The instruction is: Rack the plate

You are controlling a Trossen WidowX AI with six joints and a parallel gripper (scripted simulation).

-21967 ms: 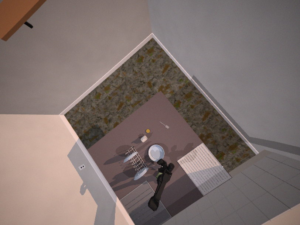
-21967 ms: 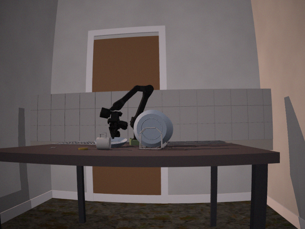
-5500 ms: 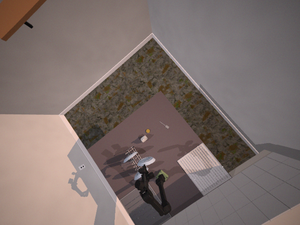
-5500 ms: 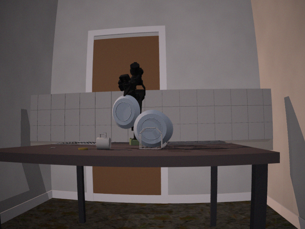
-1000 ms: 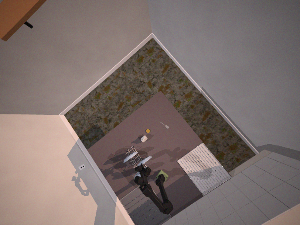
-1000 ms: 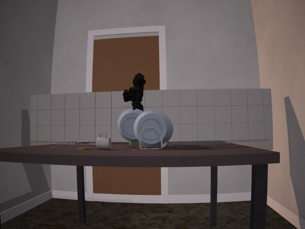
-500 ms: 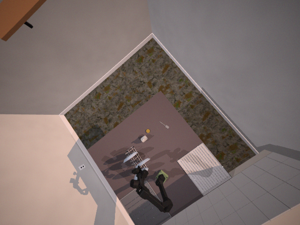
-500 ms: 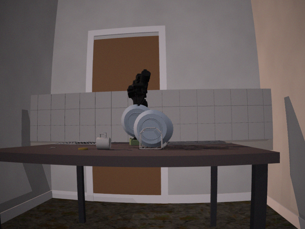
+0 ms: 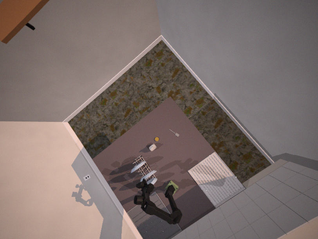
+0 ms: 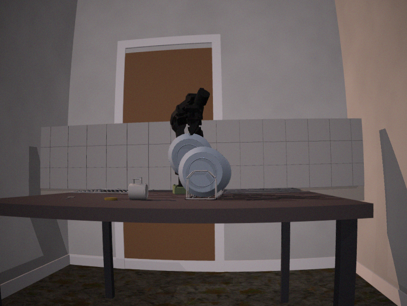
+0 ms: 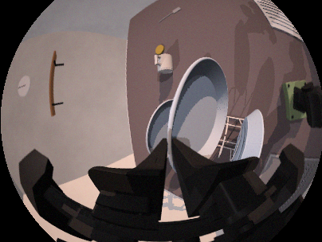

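My gripper (image 11: 168, 142) (image 10: 194, 132) (image 9: 145, 184) is shut on the top rim of a white plate (image 11: 199, 107) (image 10: 181, 146). It holds the plate on edge and tilted, over the near end of the wire dish rack (image 11: 229, 131) (image 10: 200, 197) (image 9: 140, 160). In the exterior view the held plate sits higher than and left of a standing plate (image 10: 204, 171), which hides its lower edge. Two other plates (image 9: 136, 168) (image 9: 148, 175) stand in the rack. In the wrist view they show left (image 11: 159, 124) and right (image 11: 253, 135) of the held plate.
A white mug (image 9: 152, 147) (image 10: 137, 190) (image 11: 164, 63), a yellow disc (image 9: 156, 139) (image 10: 111, 198) (image 11: 159, 49) and a small utensil (image 9: 174, 133) (image 11: 170, 13) lie beyond the rack. The arm's green base (image 9: 171, 186) (image 11: 292, 99) is beside it. A white ribbed board (image 9: 215, 177) lies to the right.
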